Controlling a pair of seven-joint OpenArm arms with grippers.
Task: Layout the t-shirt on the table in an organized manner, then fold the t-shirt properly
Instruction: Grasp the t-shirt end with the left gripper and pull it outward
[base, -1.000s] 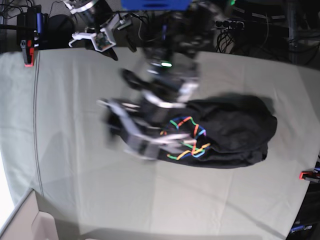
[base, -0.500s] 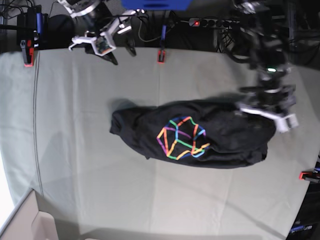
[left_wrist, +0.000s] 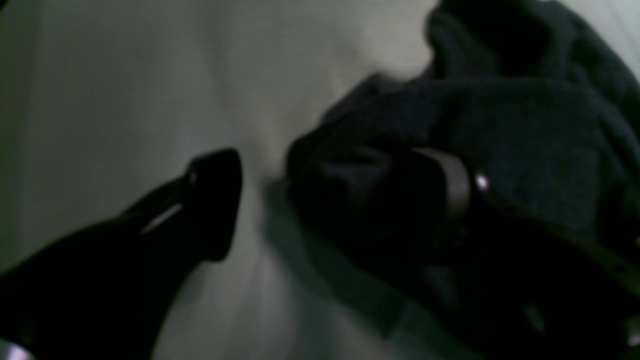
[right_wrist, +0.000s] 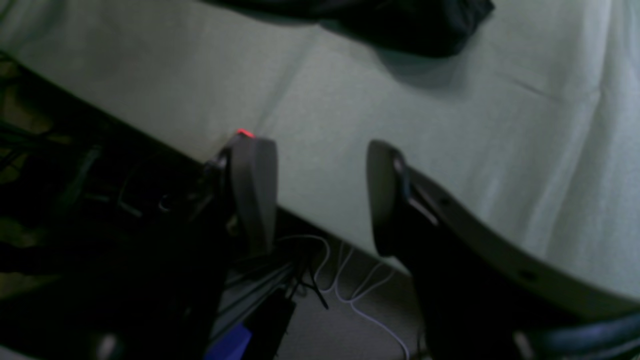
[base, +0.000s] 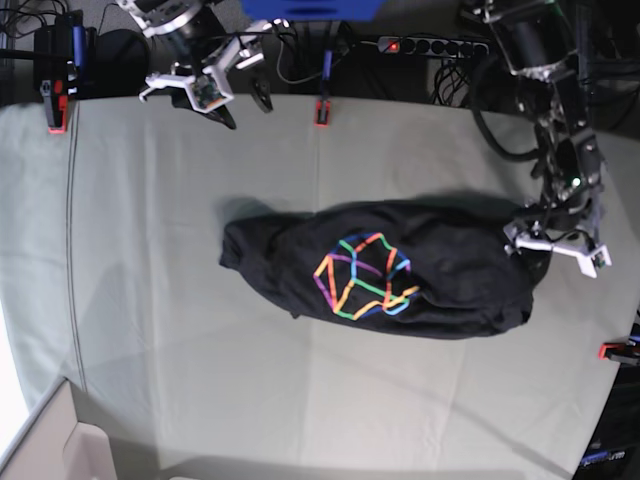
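The black t-shirt (base: 440, 270) lies bunched in a long heap mid-table, its rainbow print (base: 362, 275) facing up. My left gripper (base: 553, 250) is low at the heap's right end. In the left wrist view this left gripper (left_wrist: 280, 200) is open: one finger (left_wrist: 215, 200) is over bare table (left_wrist: 125, 100), the other is against a fold of the t-shirt (left_wrist: 525, 125). My right gripper (base: 200, 78) hangs open and holds nothing over the table's far left edge. In the right wrist view the right gripper (right_wrist: 320, 195) straddles that edge, with the t-shirt (right_wrist: 400, 25) far off.
Red clamps (base: 58, 112) (base: 322, 112) (base: 618, 350) grip the table's edges; one clamp (right_wrist: 244, 133) sits by my right finger. Cables and a power strip (base: 430, 45) lie behind the far edge. A pale box (base: 60, 445) is at the near left corner.
My left arm swung from over the t-shirt's left-middle to its right end and came down there, uncovering the print. Its jaws have narrowed a little. The right arm stayed put.
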